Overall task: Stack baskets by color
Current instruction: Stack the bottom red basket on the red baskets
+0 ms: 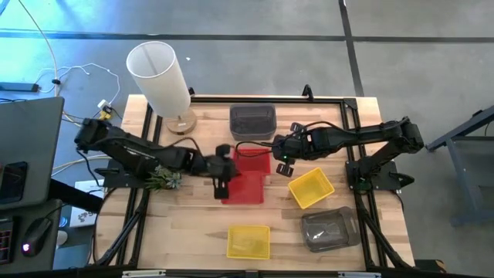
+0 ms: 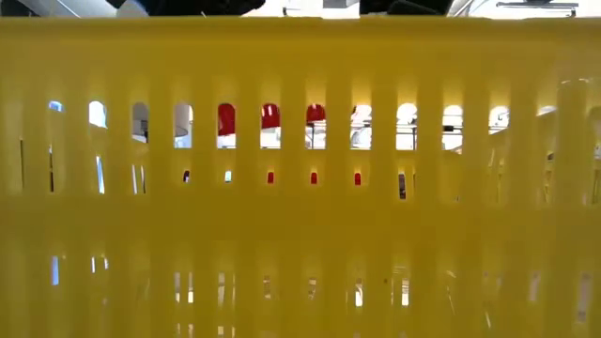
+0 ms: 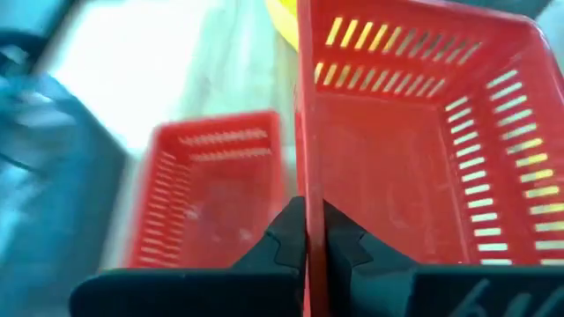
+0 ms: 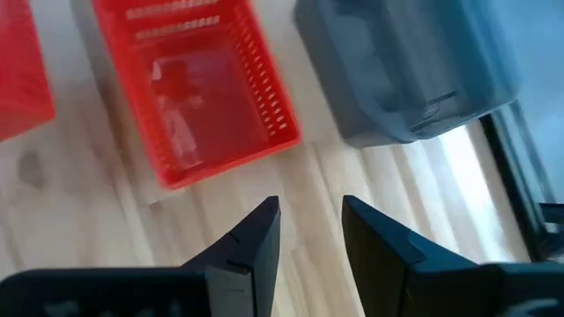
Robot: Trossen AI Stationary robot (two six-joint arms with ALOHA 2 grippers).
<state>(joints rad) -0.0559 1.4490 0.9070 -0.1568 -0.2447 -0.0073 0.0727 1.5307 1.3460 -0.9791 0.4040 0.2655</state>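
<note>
Baskets are scattered over the table, and the one in play is the red basket mid-table, beside a second red basket. Left gripper is clamped on its wall, so I'd lift level and nest it squarely; right gripper hovers open nearby.

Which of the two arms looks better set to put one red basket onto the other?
The left. Its gripper is already shut on the wall of a red basket, with the other red basket just beside it. The right gripper hovers open over bare wood, holding nothing.
</note>
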